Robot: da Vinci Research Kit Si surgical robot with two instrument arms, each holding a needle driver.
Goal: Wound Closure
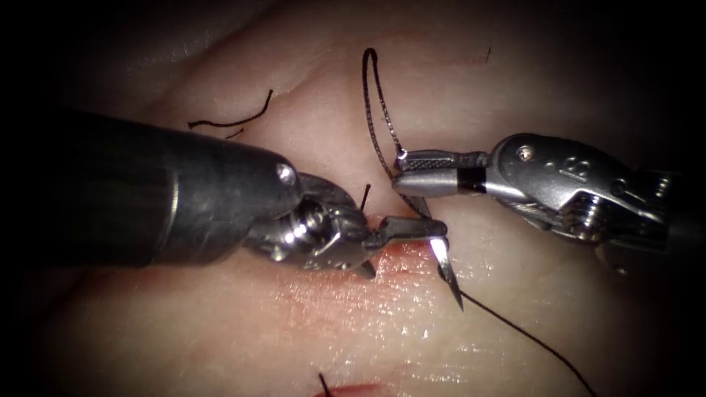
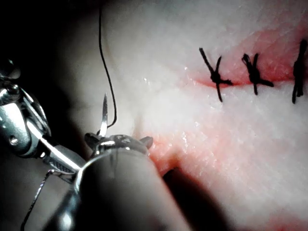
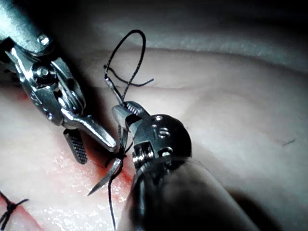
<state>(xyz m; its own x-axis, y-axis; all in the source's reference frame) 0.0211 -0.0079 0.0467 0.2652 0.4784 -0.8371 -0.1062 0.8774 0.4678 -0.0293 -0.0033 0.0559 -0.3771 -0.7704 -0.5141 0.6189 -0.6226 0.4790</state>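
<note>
Needle point(image 1: 447, 273): curved, bright near its upper visible part, dark at the pointed end. It lies over the tissue point(image 1: 515, 294) just right of the red-stained cut point(image 1: 397, 254), pointed end down and free of the surface. Whether any other part sits in the tissue cannot be told; its upper run is hidden behind the tool tips.

Left tool point(image 1: 412, 229): enters from the picture's left, jaws parted. One jaw reaches to the needle's upper visible end and seems to touch it; the other points down toward the tissue. No firm hold on the needle can be confirmed.

Right tool point(image 1: 412, 170): enters from the right, jaws closed together above the left tool's tip. A loop of thread point(image 1: 375, 110) rises from its tip and arches upward. In the right wrist view the needle point(image 3: 108, 175) passes close under this tool point(image 3: 126, 115); whether the jaws pinch needle or thread is not clear.

Thread, second run: dark strand point(image 1: 529, 334) trailing from the needle toward the lower right edge, cut off there.

Surroundings: red fluid point(image 1: 346, 290) spread below the cut; a loose cut end of thread point(image 1: 232, 117) lying upper left, well apart; a short thread stub point(image 1: 365, 192) beside the left tool's wrist. Finished stitches point(image 2: 216, 77) knotted along the cut in the left wrist view.
</note>
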